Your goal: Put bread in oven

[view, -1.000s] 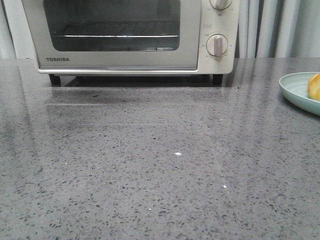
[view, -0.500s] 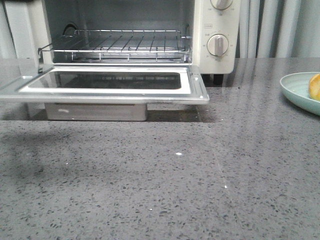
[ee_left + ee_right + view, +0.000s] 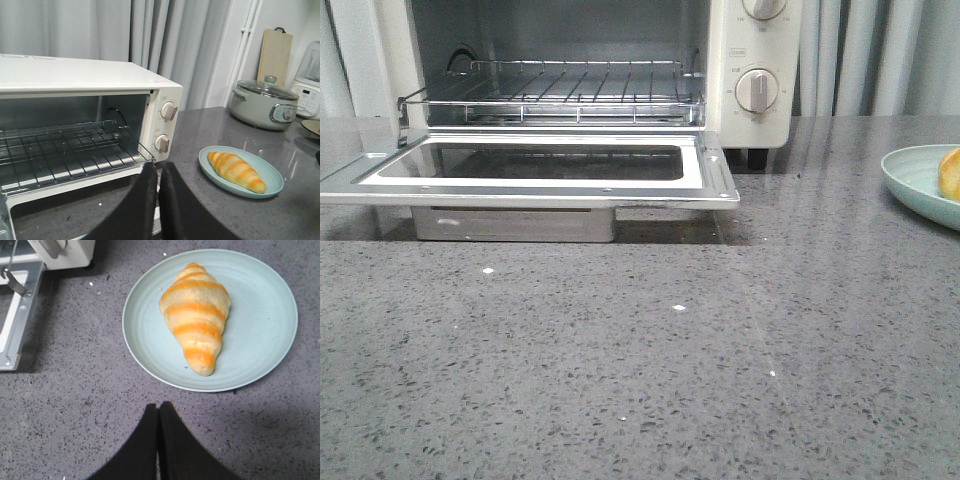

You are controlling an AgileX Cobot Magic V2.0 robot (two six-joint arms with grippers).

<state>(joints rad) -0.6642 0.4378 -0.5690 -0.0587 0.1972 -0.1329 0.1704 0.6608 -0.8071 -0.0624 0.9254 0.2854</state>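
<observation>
1. Front view: the oven (image 3: 570,90) stands at the back of the grey speckled counter (image 3: 650,370) with its glass door (image 3: 530,170) dropped flat and the wire rack (image 3: 555,90) bare inside. Only a sliver of the bread (image 3: 950,172) and the edge of its pale green plate (image 3: 915,180) show at the right border. Neither arm appears here.
2. Left wrist view: the whole bread (image 3: 236,171) lies on the plate (image 3: 265,170), on the counter near the oven's knob side (image 3: 167,125). Behind stand a grey-green lidded cooker (image 3: 262,104), a wooden board (image 3: 274,57) leaning on the wall, and a white appliance (image 3: 310,85) at the frame edge. The left end effector (image 3: 158,200) has its dark fingers pressed together, holding nothing, in front of the open cavity.
3. Right wrist view: seen from above, the bread (image 3: 196,315) rests across the plate (image 3: 260,330), tapered end toward the right end effector (image 3: 158,440), which hangs over bare counter just beside the plate, fingers closed on nothing. A corner of the lowered door (image 3: 15,320) shows, well apart from the plate.
</observation>
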